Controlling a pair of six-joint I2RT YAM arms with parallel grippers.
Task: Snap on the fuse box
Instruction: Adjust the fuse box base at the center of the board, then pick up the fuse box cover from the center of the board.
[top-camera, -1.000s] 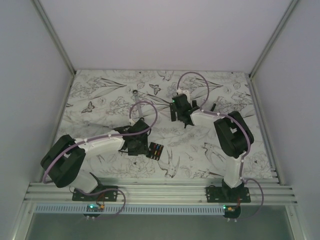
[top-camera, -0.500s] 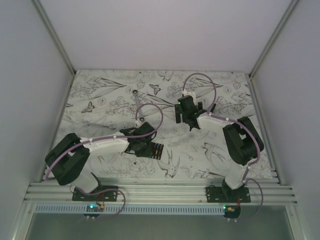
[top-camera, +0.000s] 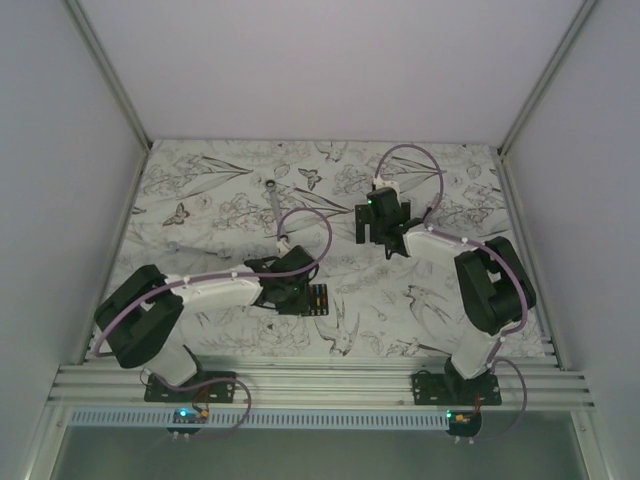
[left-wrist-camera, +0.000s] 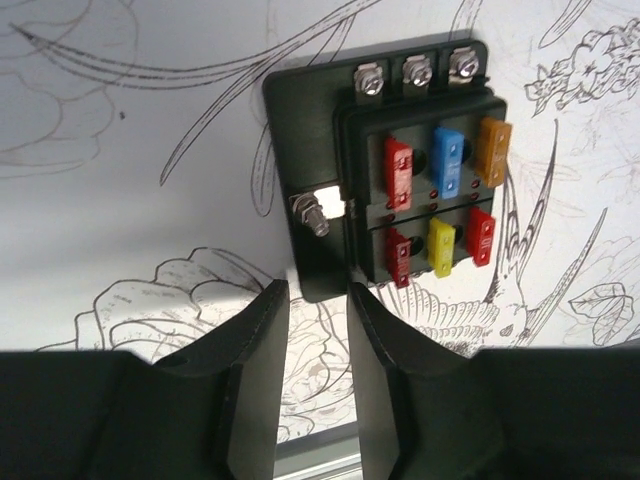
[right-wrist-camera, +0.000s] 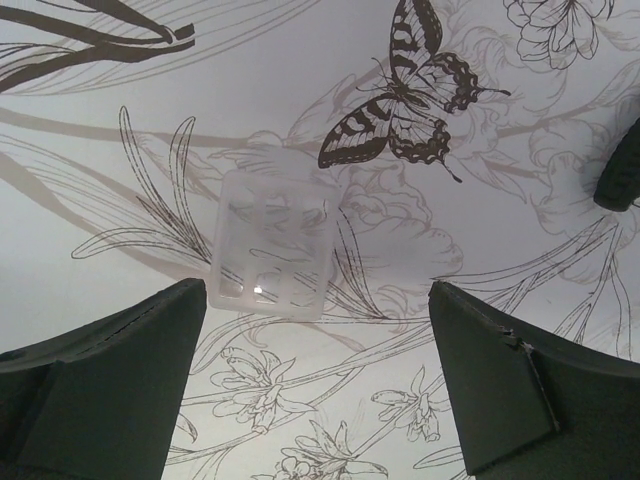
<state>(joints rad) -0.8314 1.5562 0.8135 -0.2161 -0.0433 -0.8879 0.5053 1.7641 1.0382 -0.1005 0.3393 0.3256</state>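
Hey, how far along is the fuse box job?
Done: nothing yet; the fuse box shows bare fuses. In hand: the left gripper sits at its corner, jaws narrow; the right gripper hangs open over the clear cover. Left: lift the cover, snap it on.
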